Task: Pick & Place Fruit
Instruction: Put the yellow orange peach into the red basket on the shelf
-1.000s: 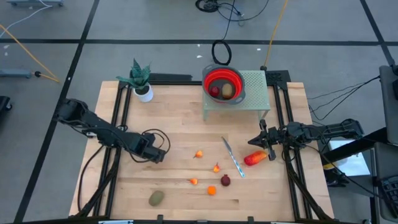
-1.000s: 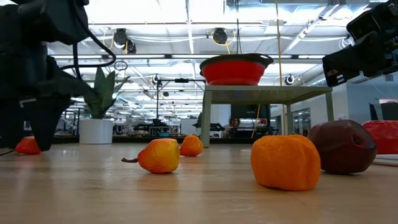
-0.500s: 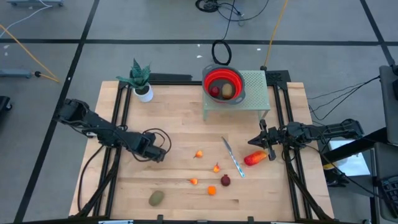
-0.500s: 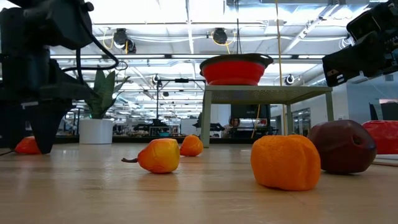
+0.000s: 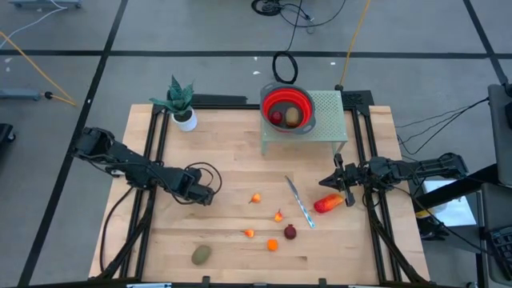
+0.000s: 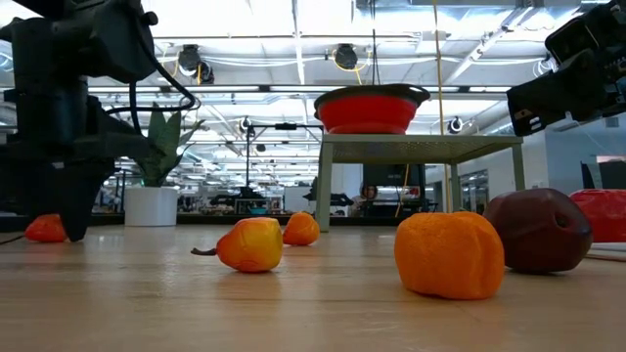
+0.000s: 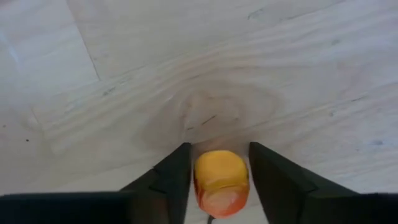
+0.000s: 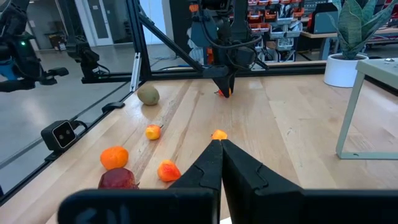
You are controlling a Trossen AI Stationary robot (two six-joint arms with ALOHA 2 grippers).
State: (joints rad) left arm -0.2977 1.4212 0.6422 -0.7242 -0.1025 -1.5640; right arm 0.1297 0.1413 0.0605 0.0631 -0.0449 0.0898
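Note:
My left gripper points down at the table's left-middle, closing on a small orange fruit that sits on the wood. More fruit lies loose near the front: an olive oval, an orange ball, a dark red ball, three tiny orange ones and a long red-orange piece. The red bowl stands on a pale green stand at the far edge, with fruit inside. My right gripper waits level at the right side, shut and empty. My left gripper is closing to pinch the small orange fruit by its two opposite sides between its two fingers. The fingers come from above, pointing down. The fruit's underside rests on the table.
A slim knife lies right of centre beside the long red-orange piece. A potted plant stands at the far left. The pale green stand takes up the far middle. Bare wood lies between my left gripper and the loose fruit.
My left gripper's fingers have drawn in on the small orange fruit, which stays on the table. The gripper has kept its place, still pointing down.

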